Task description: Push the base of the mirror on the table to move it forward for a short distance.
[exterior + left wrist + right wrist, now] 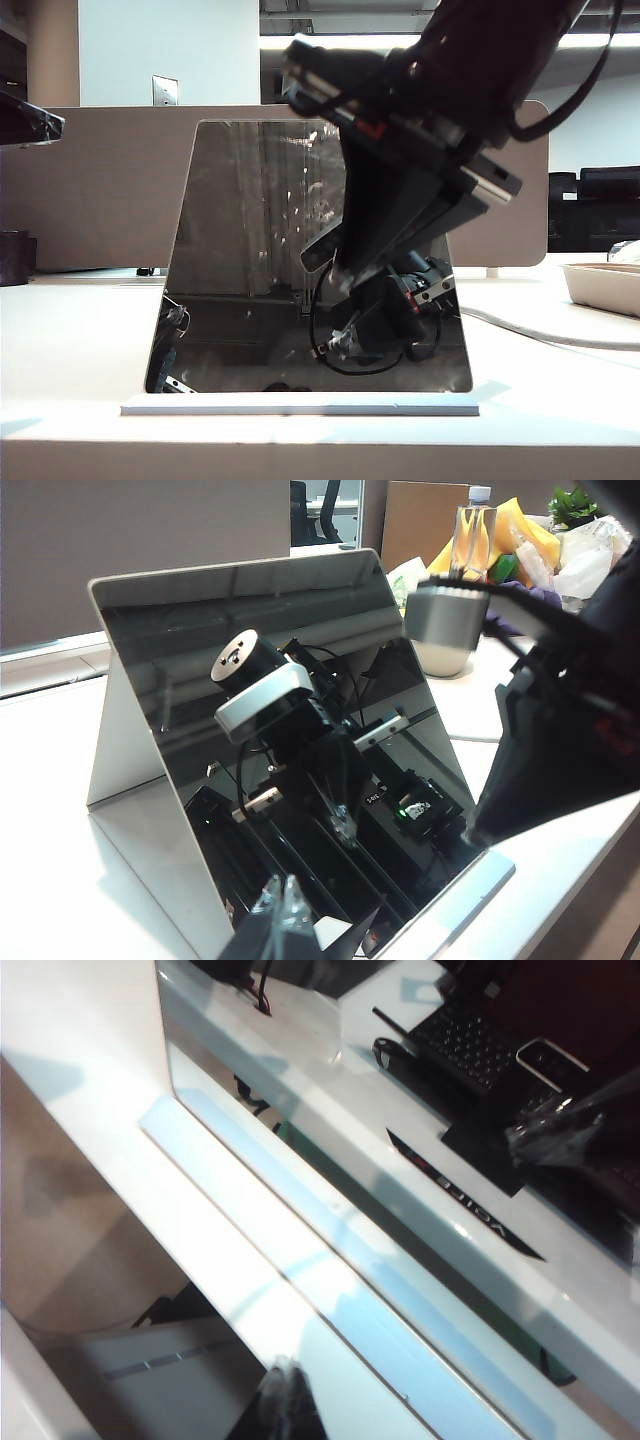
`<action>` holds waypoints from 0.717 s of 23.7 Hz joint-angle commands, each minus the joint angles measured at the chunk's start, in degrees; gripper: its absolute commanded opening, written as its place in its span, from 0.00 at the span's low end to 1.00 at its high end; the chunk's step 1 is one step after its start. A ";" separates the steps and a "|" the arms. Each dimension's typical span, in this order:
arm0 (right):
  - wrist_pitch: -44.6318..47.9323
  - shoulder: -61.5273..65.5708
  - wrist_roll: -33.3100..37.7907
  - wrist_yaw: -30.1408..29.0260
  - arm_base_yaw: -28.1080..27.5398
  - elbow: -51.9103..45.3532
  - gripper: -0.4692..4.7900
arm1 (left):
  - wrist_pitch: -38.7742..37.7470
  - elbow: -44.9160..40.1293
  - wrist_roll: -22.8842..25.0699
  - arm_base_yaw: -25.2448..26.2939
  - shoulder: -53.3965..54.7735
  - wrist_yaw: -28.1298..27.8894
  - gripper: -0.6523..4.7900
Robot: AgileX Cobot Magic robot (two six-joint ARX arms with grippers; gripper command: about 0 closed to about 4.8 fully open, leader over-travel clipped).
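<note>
Right gripper (285,1400) near mirror base (300,1260)

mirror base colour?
White, a thin flat slab: the base of the mirror, clearest in the exterior view.

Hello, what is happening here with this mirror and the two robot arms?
A dark mirror stands on its thin white base near the front edge of the white table. The right arm hangs close in front of the mirror; its gripper hovers low by the base, and contact cannot be seen. The left gripper waits at the mirror's other side. Neither holds anything, and their jaws are shut. The push does not look clearly begun.
</note>
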 commanded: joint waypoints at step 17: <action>1.77 7.17 0.59 2.97 4.72 0.04 0.08 | 0.66 0.04 0.24 -0.02 0.04 0.00 0.12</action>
